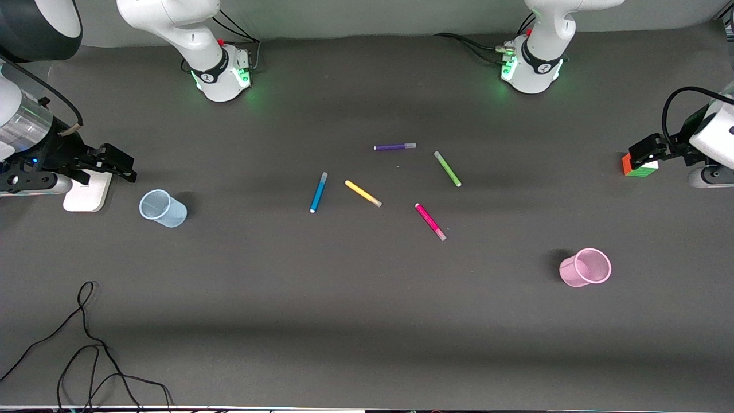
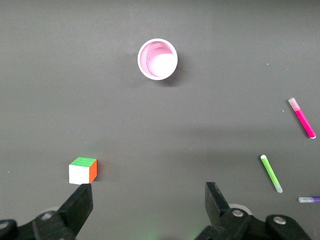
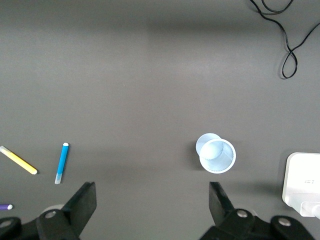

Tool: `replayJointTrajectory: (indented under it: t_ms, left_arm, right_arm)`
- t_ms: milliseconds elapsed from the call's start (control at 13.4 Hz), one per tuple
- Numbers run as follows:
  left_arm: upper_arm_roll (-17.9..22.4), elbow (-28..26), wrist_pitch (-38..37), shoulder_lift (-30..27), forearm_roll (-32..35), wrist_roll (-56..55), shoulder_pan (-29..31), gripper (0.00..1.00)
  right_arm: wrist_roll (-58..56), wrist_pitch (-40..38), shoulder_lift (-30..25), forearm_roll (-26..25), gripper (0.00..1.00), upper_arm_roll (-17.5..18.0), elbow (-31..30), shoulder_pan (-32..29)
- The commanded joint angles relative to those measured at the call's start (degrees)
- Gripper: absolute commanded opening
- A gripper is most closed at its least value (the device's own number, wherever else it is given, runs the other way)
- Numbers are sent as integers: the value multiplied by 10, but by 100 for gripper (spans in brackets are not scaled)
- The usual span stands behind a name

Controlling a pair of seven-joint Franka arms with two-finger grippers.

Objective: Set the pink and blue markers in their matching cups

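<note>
The blue marker and the pink marker lie flat at mid-table. The pale blue cup stands toward the right arm's end. The pale pink cup stands toward the left arm's end, nearer the camera. My right gripper hangs open and empty beside the blue cup, which shows in the right wrist view with the blue marker. My left gripper hangs open and empty over a colour cube. The left wrist view shows the pink cup and the pink marker. Both grippers are far from the markers.
Purple, green and yellow markers lie among the two task markers. A colour cube sits under the left gripper. A white box sits beside the blue cup. A black cable loops near the front edge.
</note>
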Motion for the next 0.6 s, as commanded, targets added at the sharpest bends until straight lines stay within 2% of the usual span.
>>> replayJointTrajectory:
  t_ms: [0, 524]
  left_arm:
    - [1, -6, -5, -8, -3, -4, -4, 100]
    - [1, -6, -9, -1, -3, -5, -14, 100]
  right_arm:
    - [8, -9, -2, 5, 100, -1, 2, 2]
    - [12, -9, 3, 6, 100, -1, 2, 3]
